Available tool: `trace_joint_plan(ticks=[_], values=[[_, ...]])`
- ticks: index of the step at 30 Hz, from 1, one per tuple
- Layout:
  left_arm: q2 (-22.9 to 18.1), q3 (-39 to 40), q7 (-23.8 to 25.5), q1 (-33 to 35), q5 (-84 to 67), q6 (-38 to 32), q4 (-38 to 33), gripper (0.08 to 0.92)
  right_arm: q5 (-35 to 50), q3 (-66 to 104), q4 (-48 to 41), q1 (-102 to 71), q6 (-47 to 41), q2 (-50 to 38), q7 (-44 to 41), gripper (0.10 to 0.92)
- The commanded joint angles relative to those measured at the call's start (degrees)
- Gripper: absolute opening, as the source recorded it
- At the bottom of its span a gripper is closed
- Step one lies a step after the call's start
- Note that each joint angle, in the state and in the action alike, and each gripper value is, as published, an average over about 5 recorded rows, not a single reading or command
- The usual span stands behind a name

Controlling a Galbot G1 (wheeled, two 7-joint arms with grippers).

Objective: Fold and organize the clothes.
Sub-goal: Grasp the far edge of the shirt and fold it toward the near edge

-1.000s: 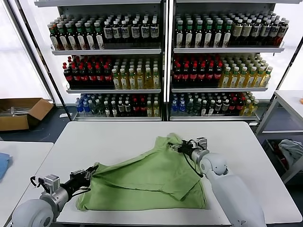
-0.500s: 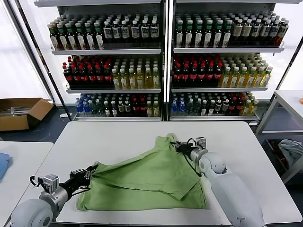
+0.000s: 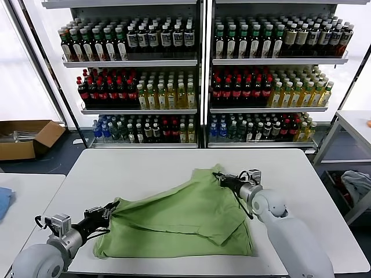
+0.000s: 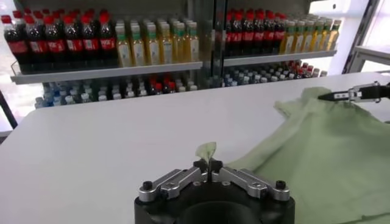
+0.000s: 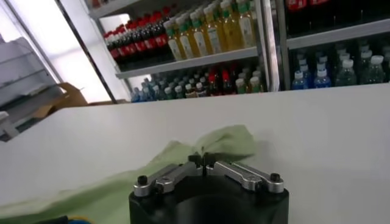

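1. Two tall shelf units [image 3: 200, 75] are standing behind the desk, filled with rows of bottles [image 3: 243, 87] with red, yellow, green and dark contents. Their labels are too small to read.
2. The white desk [image 3: 145, 168] is carrying the work. Nothing else is lying on it around the shirt.
3. The light green T-shirt [image 3: 185, 217] is lying spread and wrinkled on the near half of the desk, reaching from the left hand up to the right hand. No printed mark is showing on it.
4. A brown cardboard box [image 3: 26, 138] is sitting on the floor at the far left, well apart from the desk.
5. A pale cloth [image 3: 356, 185] is lying low at the far right, beside another desk.
6. The right hand [image 3: 222, 178] is clamped together on the far upper corner of the T-shirt, holding it slightly raised.
7. The left hand [image 3: 110, 209] is pinched together on the near left edge of the T-shirt; a small fabric tip is sticking up between its fingers [image 4: 183, 178].
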Motion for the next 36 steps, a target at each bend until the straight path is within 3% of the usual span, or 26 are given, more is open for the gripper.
trace_joint_plan(ticks=[1,12,26,30,36], values=[[-0.01,-0.32,-0.16,0.03,-0.03,-0.04,0.04,0.089,4.08,4.36,15.14,-10.09,0.82,-5.15,-0.77,0.106],[0.08,-4.17,-2.36,2.52,-1.17,0.46,-1.48,0.089,1.81,13.78,30.72,-29.40,1.24,-5.64,-1.37,0.106],[-3.07,-6.87,-5.54,11.81,1.98,2.43,-5.28,0.094,-6.57,19.25,34.51,-42.45,4.29,-2.96,0.30,0.106],[-3.80,-6.17,-5.56,11.84,3.79,2.46,-4.94,0.169,-8.15,20.40,34.34,-42.52,4.51,-2.61,-0.27,0.133],[-3.59,-8.13,-5.69,12.43,3.58,2.74,-5.54,0.341,-8.98,24.19,34.73,-43.32,5.16,-3.54,-2.52,0.292]])
